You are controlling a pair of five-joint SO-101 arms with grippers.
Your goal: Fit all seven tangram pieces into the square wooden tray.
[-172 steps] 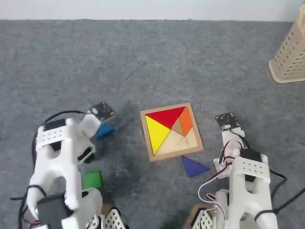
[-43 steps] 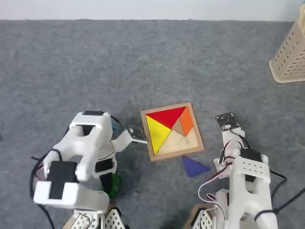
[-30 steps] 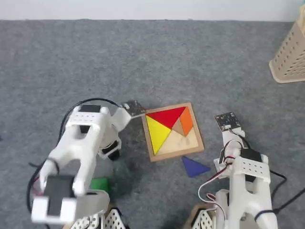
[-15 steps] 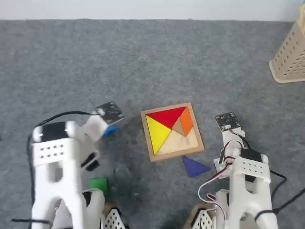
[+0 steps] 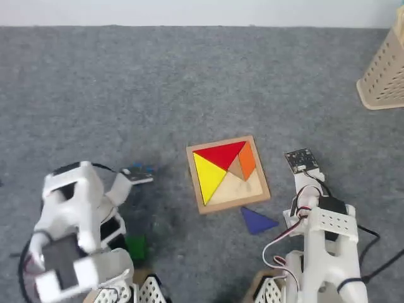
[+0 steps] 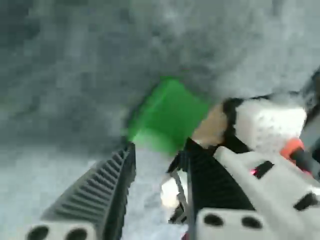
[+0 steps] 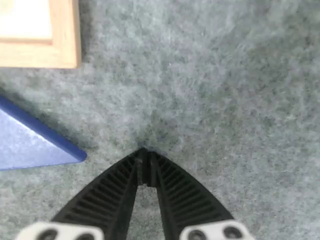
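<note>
green square piece point(image 6: 167, 115) blurred up close, half tucked under the white left arm point(image 5: 69, 208), blue triangle point(image 7: 30, 145) and square wooden tray point(image 7: 40, 50) clipped in the right wrist view

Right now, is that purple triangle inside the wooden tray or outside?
Outside: the purple triangle lies on the carpet beside the wooden tray, apart from its frame.

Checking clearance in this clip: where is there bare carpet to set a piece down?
Widest: the carpet beyond the wooden tray, left of the perforated stand. Also bare between tray and stand. Crowded near the arms: purple triangle by the right gripper, green piece at the left gripper.
</note>
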